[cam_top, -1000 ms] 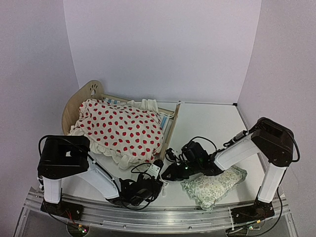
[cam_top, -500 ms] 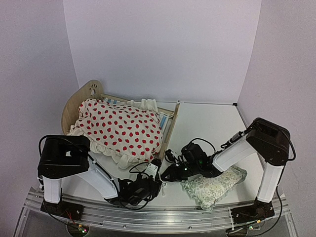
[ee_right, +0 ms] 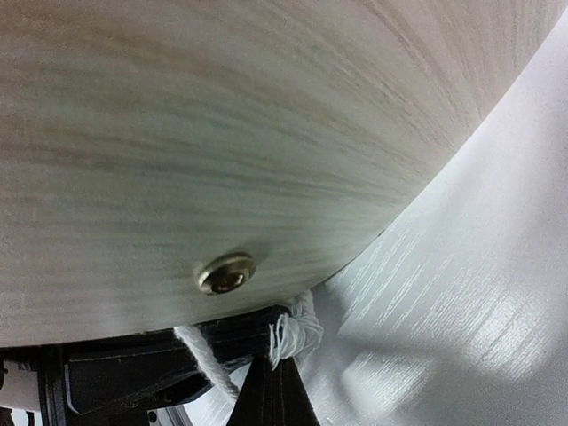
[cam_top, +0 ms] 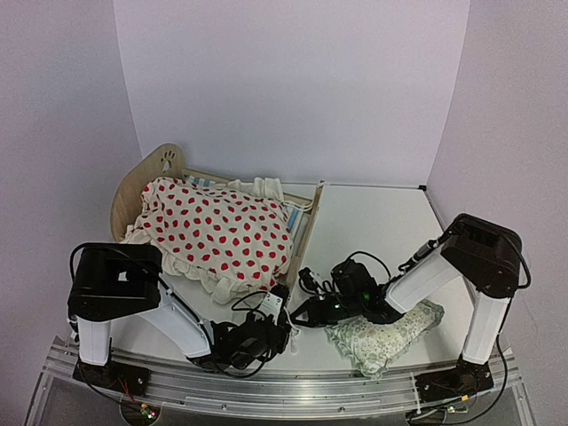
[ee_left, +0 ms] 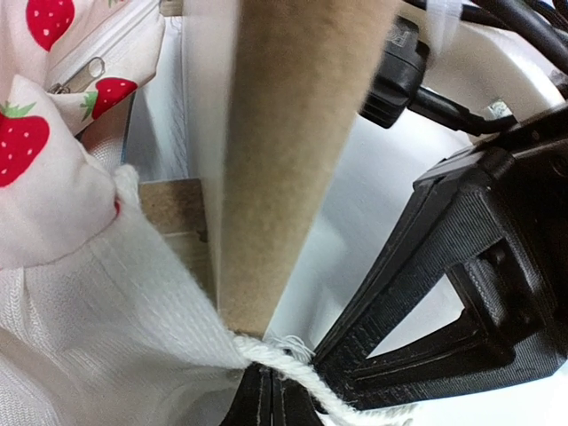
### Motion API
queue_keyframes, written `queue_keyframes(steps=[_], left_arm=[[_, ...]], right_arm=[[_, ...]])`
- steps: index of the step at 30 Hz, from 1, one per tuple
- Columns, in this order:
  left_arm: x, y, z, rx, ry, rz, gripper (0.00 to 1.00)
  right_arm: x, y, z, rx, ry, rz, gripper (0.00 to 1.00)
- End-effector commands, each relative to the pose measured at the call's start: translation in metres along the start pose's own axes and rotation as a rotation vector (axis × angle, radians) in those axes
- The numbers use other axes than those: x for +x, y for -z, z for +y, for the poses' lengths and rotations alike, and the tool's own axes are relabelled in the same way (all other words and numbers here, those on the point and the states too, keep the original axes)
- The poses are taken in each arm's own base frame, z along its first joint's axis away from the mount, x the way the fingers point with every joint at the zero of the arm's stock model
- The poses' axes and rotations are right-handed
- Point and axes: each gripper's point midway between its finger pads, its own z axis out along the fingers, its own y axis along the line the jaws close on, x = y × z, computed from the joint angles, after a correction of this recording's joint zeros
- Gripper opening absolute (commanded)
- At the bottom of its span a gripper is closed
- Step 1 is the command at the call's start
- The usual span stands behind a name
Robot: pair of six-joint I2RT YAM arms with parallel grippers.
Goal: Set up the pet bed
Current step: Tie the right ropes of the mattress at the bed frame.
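Observation:
The pet bed (cam_top: pixel 169 161) stands at the back left, and the cream red-dotted cushion (cam_top: pixel 217 231) lies heaped across it. Its light-wood footboard (ee_right: pixel 222 133) fills the right wrist view, with a brass screw (ee_right: pixel 224 272) showing. A white cord (ee_left: pixel 293 364) runs from the cushion's white fabric, by the footboard's edge (ee_left: pixel 284 160). My left gripper (ee_left: pixel 266 390) is shut on this cord low at the table's front (cam_top: pixel 282 330). My right gripper (ee_right: pixel 277 382) is shut on the cord's frayed end (ee_right: pixel 297 333), tip to tip with the left one (cam_top: pixel 297 318).
A green floral frilled pillow (cam_top: pixel 382 333) lies at the front right, under the right arm's forearm. Black cables loop around both wrists near the footboard corner. The white tabletop (cam_top: pixel 373 222) stretches to the right of the bed, with walls on three sides.
The right gripper's jaws have closed on the cord's end, and its wrist has shifted slightly. The left arm and the cushion have not moved.

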Motion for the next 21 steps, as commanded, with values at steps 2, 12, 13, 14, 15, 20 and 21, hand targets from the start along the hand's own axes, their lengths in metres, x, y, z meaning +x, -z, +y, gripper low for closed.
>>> queue_keyframes(steps=[2,12,13,14,15,20,21], left_arm=[[-0.022,0.007,-0.008,0.034,0.067,-0.052,0.11],[-0.019,0.029,-0.003,-0.041,0.063,-0.054,0.44],[-0.019,0.031,-0.001,-0.052,0.064,-0.05,0.44],[-0.018,0.032,0.002,-0.069,0.067,-0.044,0.44],[-0.015,0.034,0.006,-0.093,0.07,-0.035,0.44],[-0.01,0.042,0.023,-0.177,0.103,-0.011,0.45],[-0.009,0.044,0.024,-0.187,0.097,-0.003,0.46]], right_arm=[[-0.013,0.003,0.013,-0.046,0.042,-0.062,0.0],[-0.016,0.007,0.007,-0.008,0.032,-0.095,0.0],[-0.016,0.007,0.007,-0.007,0.031,-0.097,0.0],[-0.017,0.008,0.007,-0.006,0.029,-0.101,0.0],[-0.018,0.008,0.007,-0.004,0.029,-0.103,0.0],[-0.021,0.01,0.005,0.018,0.024,-0.124,0.0],[-0.022,0.011,0.004,0.023,0.022,-0.128,0.0]])
